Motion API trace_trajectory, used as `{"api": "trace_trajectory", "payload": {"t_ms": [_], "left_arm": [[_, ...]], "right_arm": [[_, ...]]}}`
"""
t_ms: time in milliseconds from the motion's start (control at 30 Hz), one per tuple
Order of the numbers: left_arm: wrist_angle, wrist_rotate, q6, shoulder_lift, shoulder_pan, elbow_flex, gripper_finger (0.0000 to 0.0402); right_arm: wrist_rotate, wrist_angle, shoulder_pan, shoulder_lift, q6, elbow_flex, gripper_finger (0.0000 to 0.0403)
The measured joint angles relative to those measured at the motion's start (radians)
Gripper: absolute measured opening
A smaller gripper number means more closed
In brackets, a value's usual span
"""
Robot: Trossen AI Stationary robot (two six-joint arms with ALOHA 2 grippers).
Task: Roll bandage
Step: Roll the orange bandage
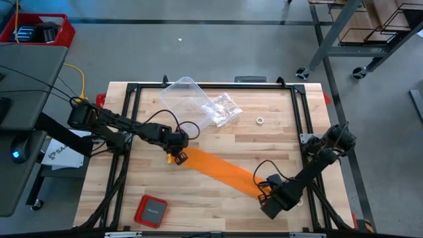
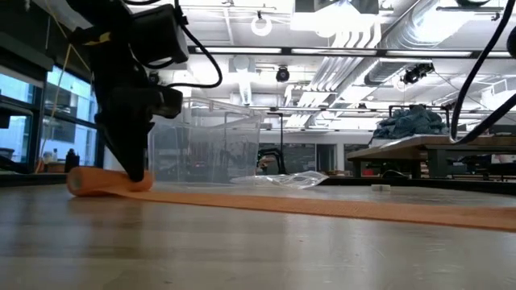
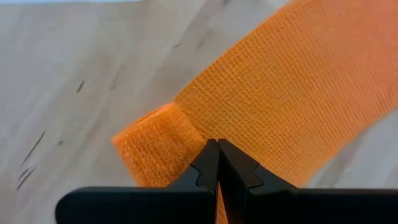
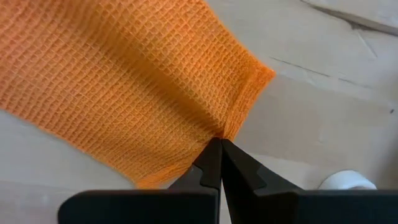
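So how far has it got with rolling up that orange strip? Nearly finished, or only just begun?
Only just begun, it seems. Done: one end of the bright orange fabric bandage is curled into a small roll. In hand: the left gripper, fingers shut, presses at that roll, while the right gripper pinches the far end. Left: nearly the whole strip lies flat across the wooden table.

A wooden table [image 1: 218, 198] carries the orange bandage [image 1: 221, 169], clear plastic bag [image 1: 198, 104] and red case [image 1: 151, 211].

The bandage [image 1: 221, 170] lies diagonally across the worktop [image 1: 284, 142]; plastic bag [image 1: 198, 104] behind it, small square case [image 1: 151, 211] in front, near its rolled end.
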Motion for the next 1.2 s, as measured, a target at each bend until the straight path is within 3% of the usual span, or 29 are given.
{"api": "trace_trajectory", "payload": {"t_ms": [467,1200], "left_arm": [[-0.030,-0.022,-0.188,-0.084,-0.003,-0.001,0.0000],[0.137,0.003,-0.198,-0.117,-0.019,-0.001,0.0000]], "right_arm": [[-0.027,0.005,0.005,0.000,0.000,0.000,0.0000],[-0.017,0.032,-0.001,0.000,-0.001,0.000,0.0000]]}}
